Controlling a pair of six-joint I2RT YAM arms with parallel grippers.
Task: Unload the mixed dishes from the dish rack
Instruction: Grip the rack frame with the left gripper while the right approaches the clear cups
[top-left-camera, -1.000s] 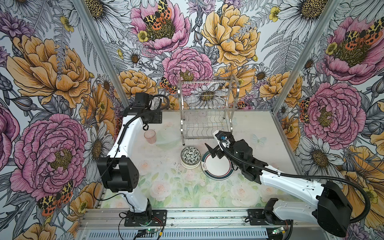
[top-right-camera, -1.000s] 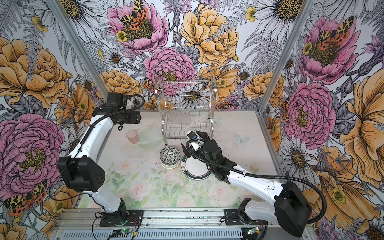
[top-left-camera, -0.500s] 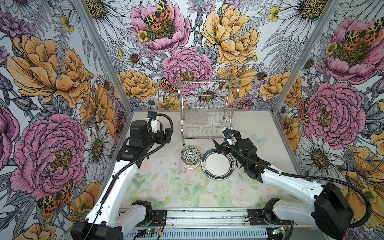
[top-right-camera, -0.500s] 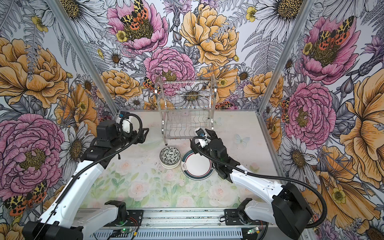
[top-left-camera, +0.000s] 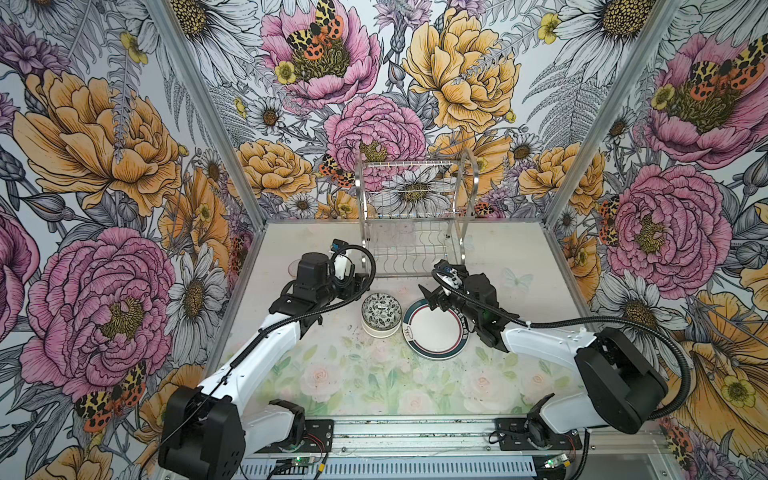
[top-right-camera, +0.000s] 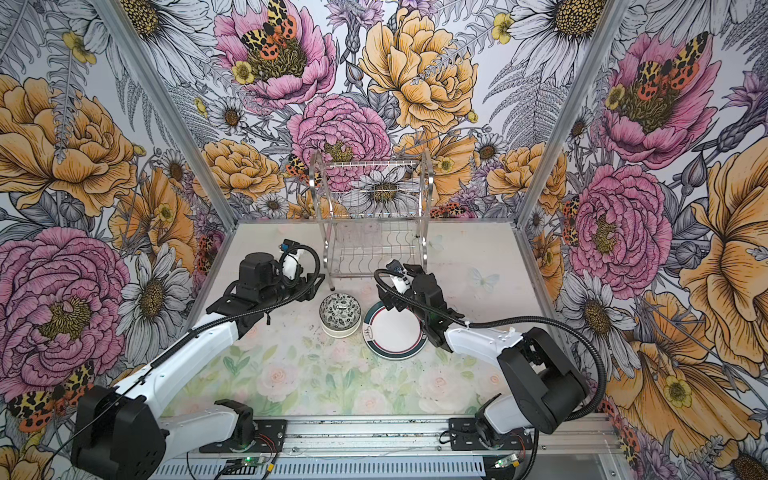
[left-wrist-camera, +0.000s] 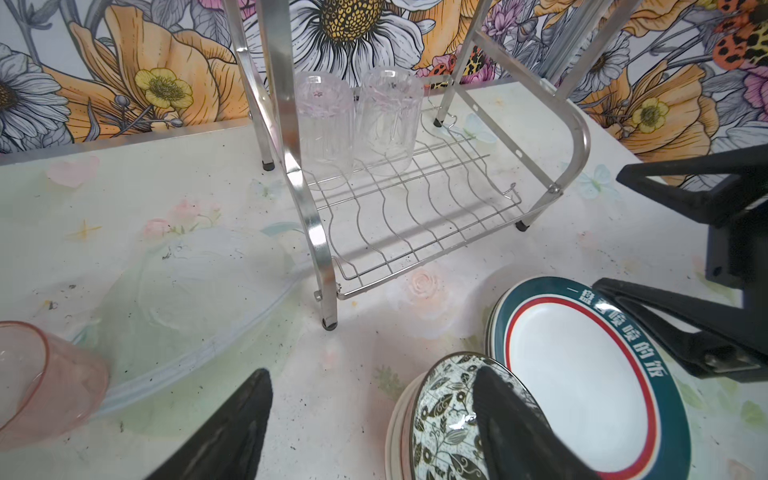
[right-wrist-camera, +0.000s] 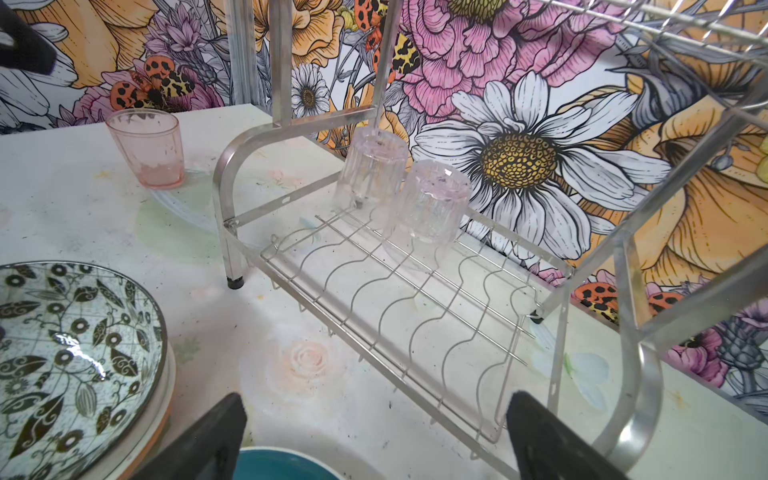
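Your left arm has swung forward from the back-left corner within the last second, and the left gripper (top-left-camera: 360, 287) now hovers well up before the two-tier chrome wire dish rack (top-left-camera: 465, 195); the right gripper (top-left-camera: 430, 297) has kept close to its place at the far rim of the plates.

The left gripper (left-wrist-camera: 370, 432) is spread with nothing between its fingers, bare surface (left-wrist-camera: 353, 374) and part of the bowl stack showing in the gap; it sits just beside the stack of small bowls (top-left-camera: 381, 309), whose top bowl has a black leaf pattern inside. The right gripper (right-wrist-camera: 374, 440) gapes wide and empty, facing the rack's lower shelf (right-wrist-camera: 415, 299).

Touching the bowls on their right lies the stack of round teal-rimmed white plates (top-left-camera: 434, 330), a red ring inside the teal band; both stacks rest on the surface in front of the rack.

Two clear ribbed plastic cups (left-wrist-camera: 324, 120) (left-wrist-camera: 388, 120) stand upside down, side by side, at the back of the lower shelf; you see them again from the right wrist (right-wrist-camera: 370, 174) (right-wrist-camera: 428, 208).

A translucent pink cup (right-wrist-camera: 145, 149) stands upright on the surface, outside the rack on its left, largely hidden behind the left arm in both top views.
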